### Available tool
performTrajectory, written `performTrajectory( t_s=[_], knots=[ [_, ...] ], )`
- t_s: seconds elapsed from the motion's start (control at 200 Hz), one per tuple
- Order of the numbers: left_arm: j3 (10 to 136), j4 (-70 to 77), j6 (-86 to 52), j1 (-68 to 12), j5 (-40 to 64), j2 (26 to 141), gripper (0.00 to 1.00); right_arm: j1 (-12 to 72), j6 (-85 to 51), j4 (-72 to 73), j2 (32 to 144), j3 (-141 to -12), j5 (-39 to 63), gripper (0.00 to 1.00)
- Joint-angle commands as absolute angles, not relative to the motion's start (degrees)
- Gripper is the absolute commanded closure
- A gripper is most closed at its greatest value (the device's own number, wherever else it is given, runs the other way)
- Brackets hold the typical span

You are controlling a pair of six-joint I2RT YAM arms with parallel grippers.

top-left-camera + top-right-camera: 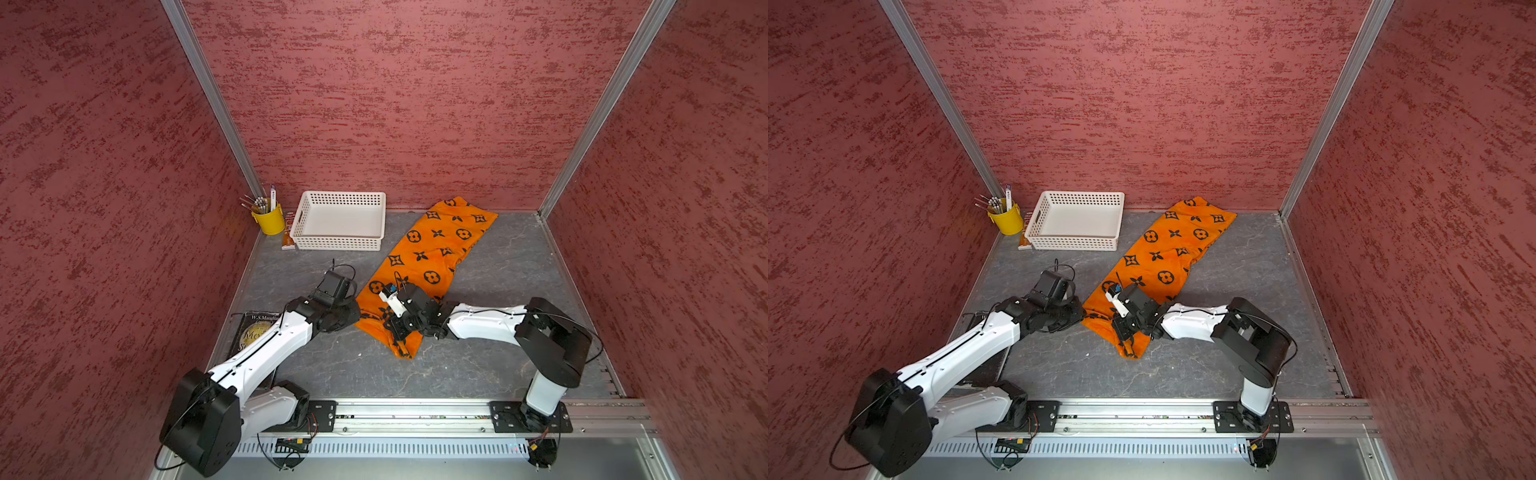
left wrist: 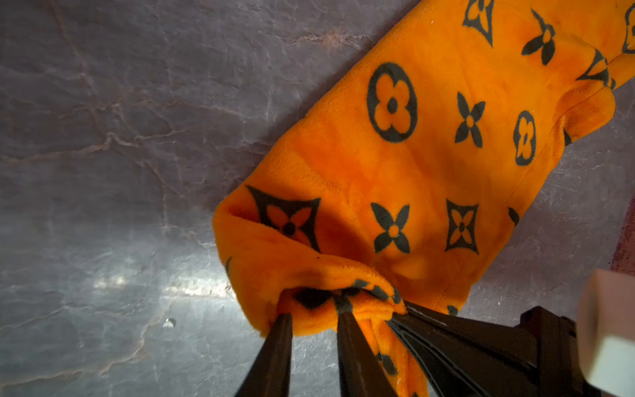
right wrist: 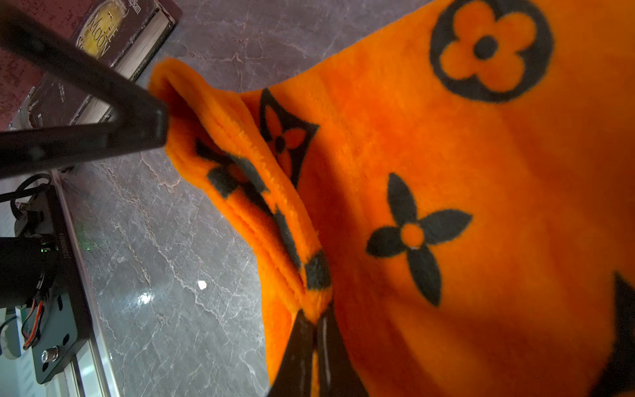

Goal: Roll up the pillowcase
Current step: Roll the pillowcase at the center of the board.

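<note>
A robot test cell in a lab was shown, not a lived-in room. The space was closed in on three sides by panels (image 1: 395, 104) covered in a mottled red texture, joined at the corners by bare aluminium posts (image 1: 216, 108). A grey marble-patterned surface (image 1: 498, 270) was laid as its base. A white and black left arm (image 1: 266, 349) and right arm (image 1: 486, 322) were bolted by black plates to an aluminium rail (image 1: 415, 409) along the near edge, with loose wiring and a slotted duct (image 1: 395, 449) exposed below it. A few household things were set out: a yellow cup (image 1: 269, 222) of pens, a white basket (image 1: 340, 243), a book (image 1: 255, 328) and an orange pillowcase (image 1: 432, 245).
</note>
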State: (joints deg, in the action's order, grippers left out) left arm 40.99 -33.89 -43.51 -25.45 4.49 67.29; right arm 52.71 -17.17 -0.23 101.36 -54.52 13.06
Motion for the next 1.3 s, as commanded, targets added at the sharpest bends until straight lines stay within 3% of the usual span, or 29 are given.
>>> performTrajectory(
  t_s=[0.0, 0.235, 0.446, 0.806, 0.842, 0.912, 1.092, 1.297],
  knots=[
    [42.85, -29.04, -41.15, -24.26, 6.59, 69.73, 0.73, 52.05, -18.26, 0.36, 100.44, -54.37, 12.36, 1.0],
    [45.88, -33.47, -40.9, -24.69, 6.2, 68.89, 0.74, 50.76, -20.02, -1.32, 101.6, -54.93, 11.05, 1.0],
    [40.79, -34.24, -42.22, -24.63, 6.82, 64.99, 0.76, 50.54, -20.79, -0.79, 102.26, -54.98, 11.43, 1.0],
    [44.38, -23.58, -40.98, -23.29, 8.5, 78.16, 0.79, 50.45, -20.55, -1.7, 101.78, -55.17, 12.12, 1.0],
    [44.53, -23.47, -40.97, -23.21, 8.35, 79.31, 0.8, 50.45, -20.16, -2.2, 101.34, -55.23, 12.13, 0.92],
    [44.42, -23.85, -41.61, -23.05, 8.08, 80.81, 0.82, 50.54, -19.04, -4.24, 100.06, -55.9, 11.5, 0.67],
    [43.93, -24.02, -43.29, -22.76, 7.27, 82.34, 0.84, 52.33, -14.89, -13.4, 95.0, -57.74, 7.85, 0.33],
    [44.27, -24.04, -45.39, -22.59, 6.07, 84.57, 0.84, 56.99, -12.15, -23.81, 92.34, -57.46, 3.22, 0.29]
  ],
)
